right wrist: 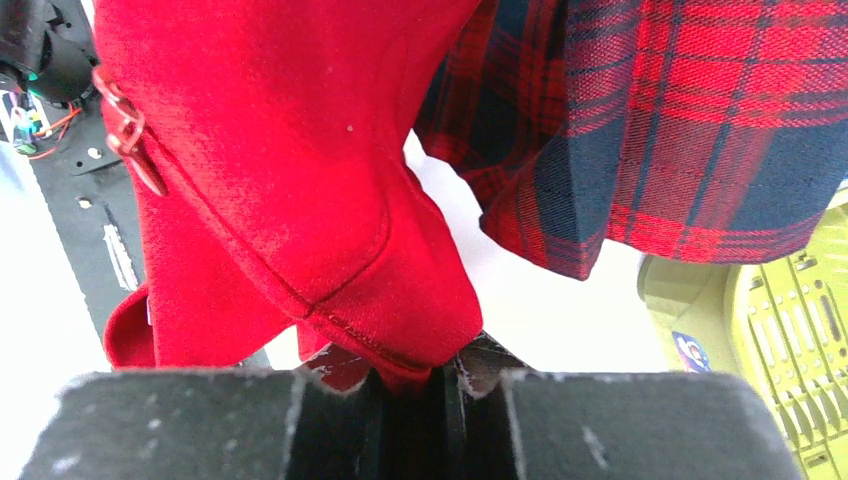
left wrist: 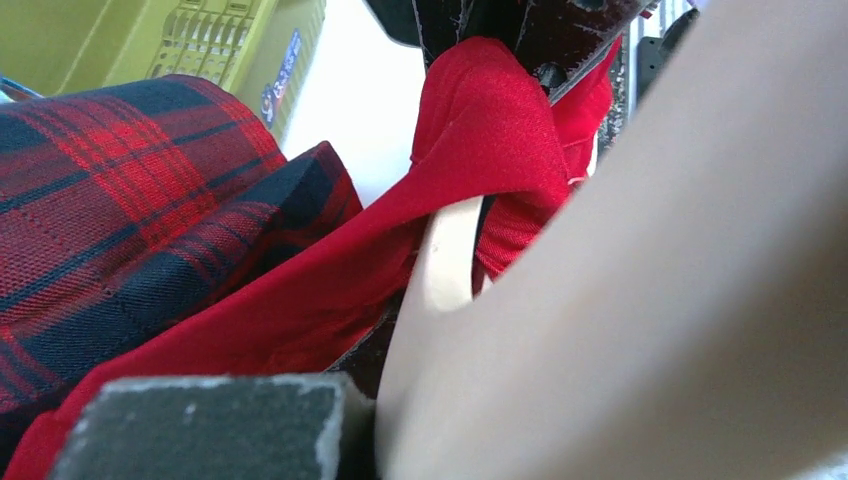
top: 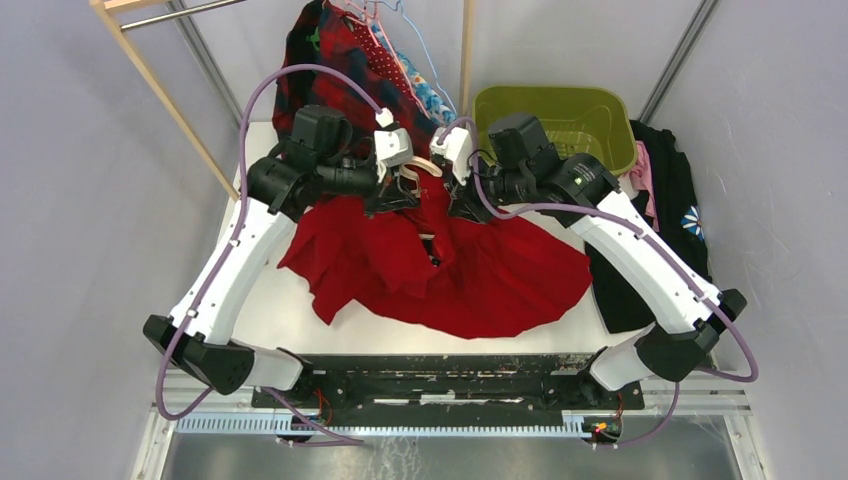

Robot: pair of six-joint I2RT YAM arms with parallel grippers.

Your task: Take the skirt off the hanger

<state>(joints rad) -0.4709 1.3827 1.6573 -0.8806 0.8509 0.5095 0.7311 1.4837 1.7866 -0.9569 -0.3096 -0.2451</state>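
Nearest the arm bases, the red skirt (top: 470, 280) lies fanned across the white table (top: 275, 300), its hem toward the near edge and its waistband lifted between the two hands. The right hand (right wrist: 405, 388) is clenched on a fold of the skirt's waistband, red cloth pinched between its dark pads. The left hand (top: 398, 193) sits just beside it at the waistband; only one grey pad shows in its wrist view against a blurred pale bar, so I cannot tell whether it grips. A cream hanger (left wrist: 447, 265) arm still sits inside the red cloth. Beyond hangs a red-and-navy plaid garment (top: 335, 60), with a green basket (top: 552, 93) at far right.
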